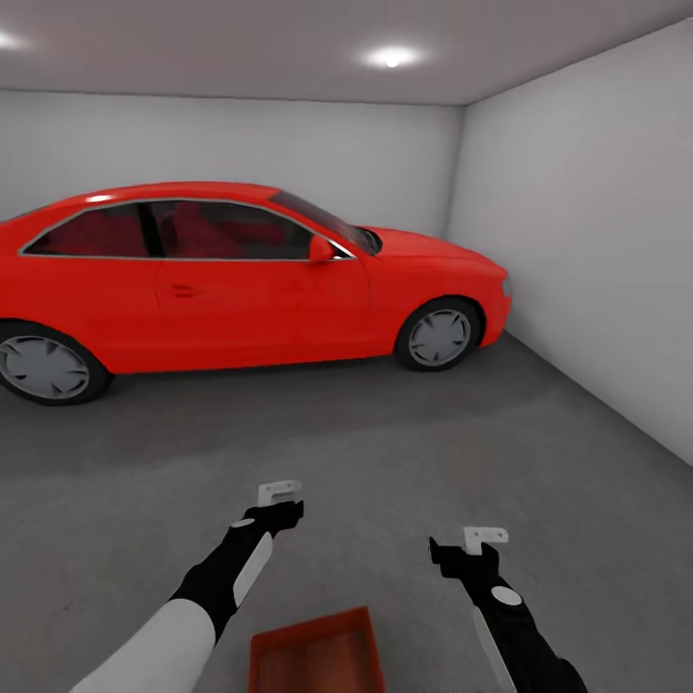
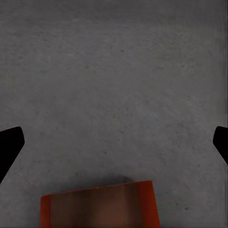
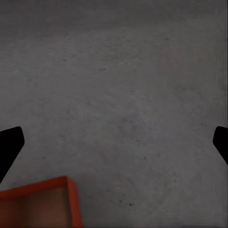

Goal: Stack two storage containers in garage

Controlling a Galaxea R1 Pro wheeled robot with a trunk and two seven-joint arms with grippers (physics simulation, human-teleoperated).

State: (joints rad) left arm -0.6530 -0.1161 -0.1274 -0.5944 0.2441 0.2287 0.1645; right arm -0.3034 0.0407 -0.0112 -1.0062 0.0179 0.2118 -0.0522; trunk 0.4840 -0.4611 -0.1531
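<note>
Orange-red bin (image 1: 313, 654) is seen low in the head view, set on the grey concrete floor (image 1: 385, 462) between the two arms; its open top and low walls are visible, and its near end is cut off by the frame edge. A second bin cannot be made out. No contact with either pincer is seen: both are held above and beyond it.

Left pincer (image 1: 278, 496) is raised over the floor, white tip forward. In the left wrist view its dark fingers (image 2: 9, 147) are placed at opposite edges of the frame, so it is spread wide, with nothing between them but floor (image 2: 118, 85). The bin's end (image 2: 99, 204) is seen there, below the gap.

Right pincer (image 1: 484, 537) is held likewise. In the right wrist view its fingers (image 3: 10, 145) are also set far apart, so it is spread, nothing pinched. One bin corner (image 3: 42, 202) is seen on the floor (image 3: 123, 95).

Red two-door car (image 1: 231, 274) is parked side-on beyond, well apart from the bin. White walls (image 1: 577, 221) and ceiling spotlight (image 1: 392, 58) are seen.
</note>
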